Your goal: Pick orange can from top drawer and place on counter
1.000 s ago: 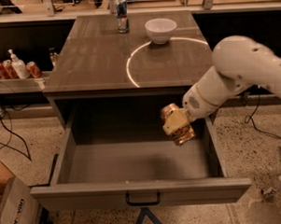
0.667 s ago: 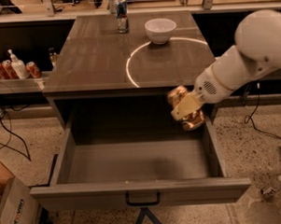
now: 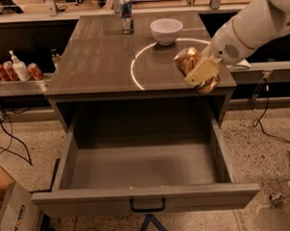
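The top drawer [image 3: 65,166] is pulled fully open below the counter [image 3: 99,57] and holds nothing. My gripper [image 3: 199,72] comes in from the upper right and is shut on the orange can [image 3: 187,60], a shiny orange-gold dented can. It holds the can tilted in the air over the counter's front right corner, above the drawer's back right. A beige finger pad [image 3: 202,72] covers part of the can.
A white bowl [image 3: 166,30] stands at the back of the counter, beside a slim blue-and-silver can [image 3: 126,13]. A bright ring of light [image 3: 136,69] lies on the counter. Red cans [image 3: 3,70] and a bottle sit on a shelf at left. A cardboard box [image 3: 12,219] lies on the floor.
My gripper has risen out of the drawer with the orange can, moving up and right, from drawer level to above the counter's front right corner.
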Robot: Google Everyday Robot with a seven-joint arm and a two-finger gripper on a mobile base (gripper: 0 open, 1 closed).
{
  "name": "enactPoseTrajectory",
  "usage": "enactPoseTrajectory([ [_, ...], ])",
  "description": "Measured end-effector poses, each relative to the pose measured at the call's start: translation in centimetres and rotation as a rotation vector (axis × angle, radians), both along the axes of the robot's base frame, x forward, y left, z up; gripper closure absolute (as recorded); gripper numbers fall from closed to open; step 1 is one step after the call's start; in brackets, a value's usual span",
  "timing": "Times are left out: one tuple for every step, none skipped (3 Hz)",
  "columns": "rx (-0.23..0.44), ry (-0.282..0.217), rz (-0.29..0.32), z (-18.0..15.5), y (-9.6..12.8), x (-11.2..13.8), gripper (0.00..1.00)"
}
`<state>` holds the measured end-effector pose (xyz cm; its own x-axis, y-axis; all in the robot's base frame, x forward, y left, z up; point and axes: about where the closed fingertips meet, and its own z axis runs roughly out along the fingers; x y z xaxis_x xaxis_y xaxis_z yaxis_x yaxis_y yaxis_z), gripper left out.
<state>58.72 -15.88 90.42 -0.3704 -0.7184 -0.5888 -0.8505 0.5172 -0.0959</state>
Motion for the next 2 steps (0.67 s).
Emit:
enactPoseTrajectory([
  [-0.003,-0.053,0.023,1.95,0.02,0.94,1.00],
  [-0.003,-0.053,0.023,1.92,0.04,0.93,1.00],
])
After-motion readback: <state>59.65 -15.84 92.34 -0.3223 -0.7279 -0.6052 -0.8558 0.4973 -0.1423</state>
